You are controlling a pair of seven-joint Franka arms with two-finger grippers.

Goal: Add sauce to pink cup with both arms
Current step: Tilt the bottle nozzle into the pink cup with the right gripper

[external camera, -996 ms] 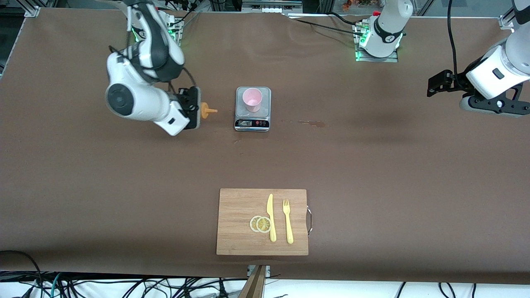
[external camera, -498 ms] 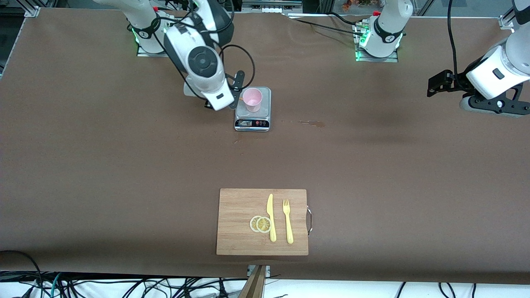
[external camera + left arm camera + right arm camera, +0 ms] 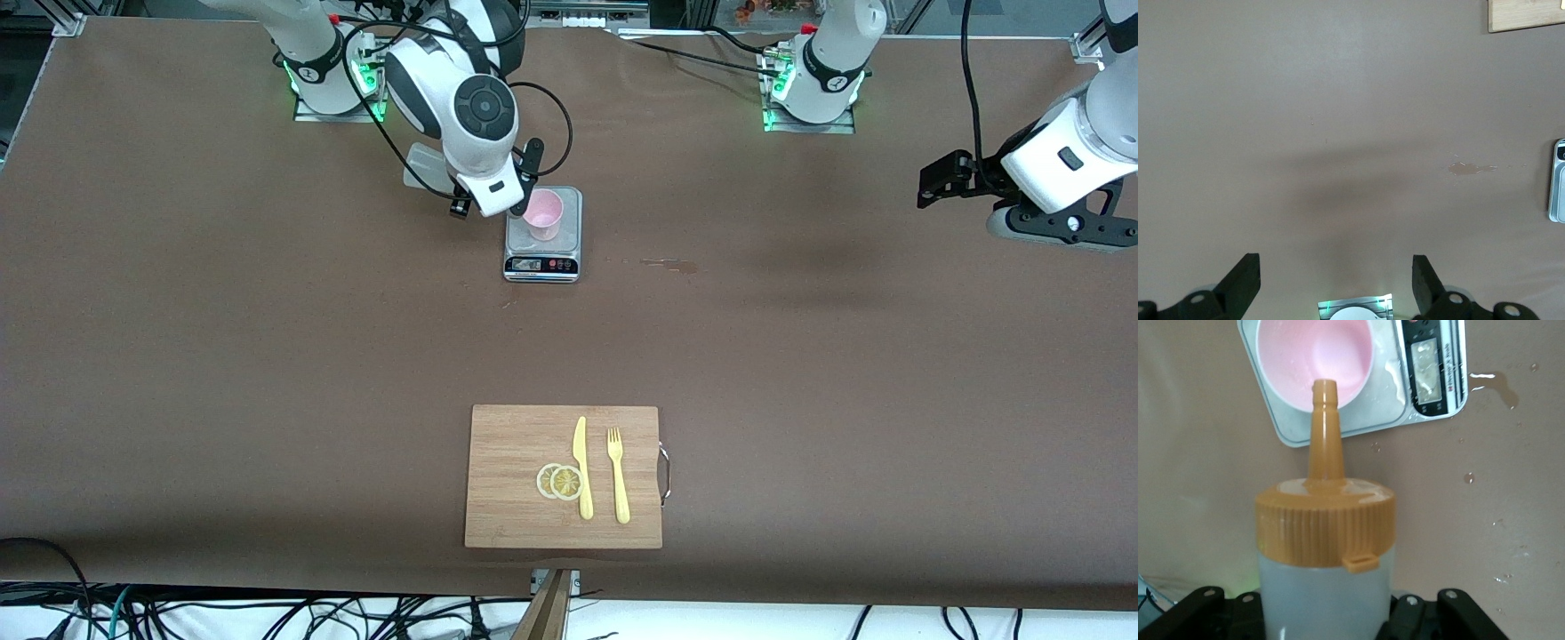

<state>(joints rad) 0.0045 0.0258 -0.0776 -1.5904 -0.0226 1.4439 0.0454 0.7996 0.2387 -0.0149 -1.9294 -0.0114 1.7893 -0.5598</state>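
Table (image 3: 267, 373), brown cover. Nearest the front camera: bamboo cutting board (image 3: 507, 498) w/ metal handle at the edge toward the left arm's end. On it: two lemon slices (image 3: 560, 482), overlapping; yellow plastic knife (image 3: 581, 467) just beside them; yellow plastic fork (image 3: 618, 476) next to the knife, toward the left arm's end, not touching it.

Farther from the camera, mid-table: small brownish sauce spill (image 3: 671, 264), near the scale on the side toward the left arm's end; scattered droplets around.

Farther still: digital kitchen scale (image 3: 542, 263), silver, display facing the camera. Pink cup (image 3: 543, 214) upright on its platform; no sauce visible inside in the right wrist view.

Right gripper (image 3: 1318, 620): clenched on sauce bottle (image 3: 1325, 547), grasping the translucent body below the orange cap. Bottle tipped, nozzle tip (image 3: 1324, 390) over the cup's rim on the right arm's side. In the front view the bottle is mostly hidden by the arm.

Left gripper (image 3: 1336, 283): released, fingers wide apart, nothing between. Arm waits in the air over bare table at the left arm's end, well apart from the scale.
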